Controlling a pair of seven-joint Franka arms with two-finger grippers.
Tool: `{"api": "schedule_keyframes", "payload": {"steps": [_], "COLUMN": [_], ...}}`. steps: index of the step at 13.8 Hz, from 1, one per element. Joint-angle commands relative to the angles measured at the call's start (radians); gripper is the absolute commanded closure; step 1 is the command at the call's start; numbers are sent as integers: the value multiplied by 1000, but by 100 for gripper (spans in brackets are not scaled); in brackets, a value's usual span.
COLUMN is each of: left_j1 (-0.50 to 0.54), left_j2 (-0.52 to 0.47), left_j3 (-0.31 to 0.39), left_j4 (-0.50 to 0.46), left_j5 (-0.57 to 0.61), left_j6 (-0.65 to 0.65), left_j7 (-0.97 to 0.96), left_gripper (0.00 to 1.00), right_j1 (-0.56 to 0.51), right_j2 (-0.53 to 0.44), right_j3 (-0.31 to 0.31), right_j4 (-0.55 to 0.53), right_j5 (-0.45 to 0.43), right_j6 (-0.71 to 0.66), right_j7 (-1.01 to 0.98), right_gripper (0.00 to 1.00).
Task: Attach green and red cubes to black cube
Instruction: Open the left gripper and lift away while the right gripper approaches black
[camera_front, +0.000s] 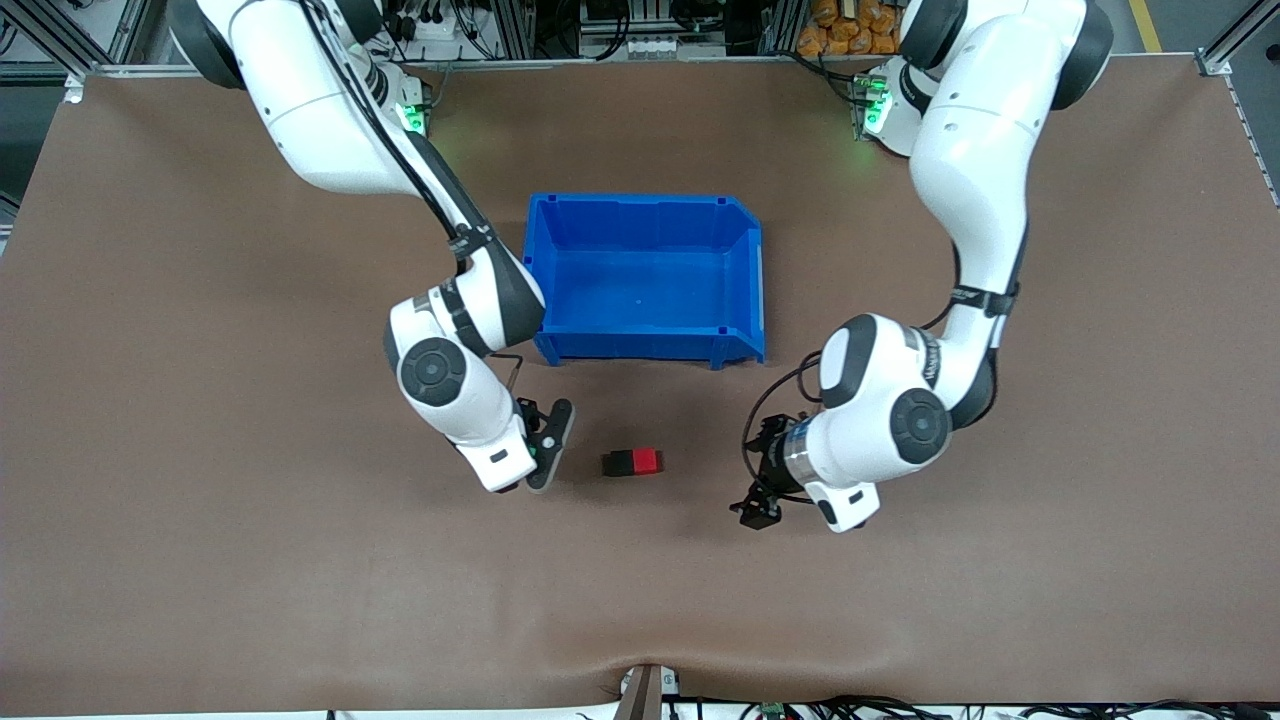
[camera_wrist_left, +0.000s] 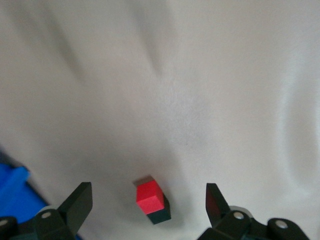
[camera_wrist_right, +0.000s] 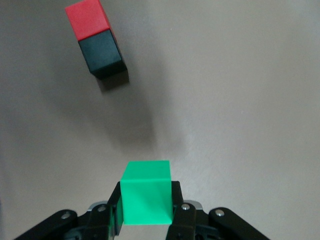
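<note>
The red cube (camera_front: 648, 460) and the black cube (camera_front: 617, 463) lie joined side by side on the brown table, red toward the left arm's end. My right gripper (camera_front: 548, 447) is shut on the green cube (camera_wrist_right: 146, 192), low over the table beside the black cube (camera_wrist_right: 102, 54), with a gap between them. The red cube (camera_wrist_right: 89, 19) also shows in the right wrist view. The green cube is hidden in the front view. My left gripper (camera_front: 758, 478) is open and empty, well above the table near the red cube (camera_wrist_left: 149, 197), which sits against the black cube (camera_wrist_left: 161, 215) between its wide-spread fingers (camera_wrist_left: 75, 205).
A blue bin (camera_front: 640, 200) stands on the table farther from the front camera than the cubes, between the two arms. The brown table cover (camera_front: 300, 600) is wrinkled near the front edge.
</note>
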Motion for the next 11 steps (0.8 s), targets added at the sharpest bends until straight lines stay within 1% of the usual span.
{"api": "schedule_keyframes", "payload": {"steps": [1,3,5,7,9,11], "left_j1": [49,86,95,141,195,227], "left_j2": [-86,-128,-175,-227,-293,-345], "left_j3": [1,-6,0,-2,-5,-5], "left_j4": [-22,-22,-24,-22,-22,-22], "left_j5": [36,121,158,182,196,196], "left_j6": [-94,-163,-212,-302,-351,-410], "left_j7": [139,284,398,447,541,587], "left_gripper": [0,0,0,0,0,0], "right_j1": [29,49,56,80,88,91], "right_j2": [66,85,99,106,116,125], "right_j3": [-11,-11,-11,-14,-14,-14], "right_j4": [92,115,120,127,129,134], "right_j5": [-54,-55,-54,-57,-58,-58], "right_j6": [-17,-20,-20,-20,-32,-34], "right_j7": [22,23,43,72,74,74], "right_gripper": [100,100,100,100,100,100]}}
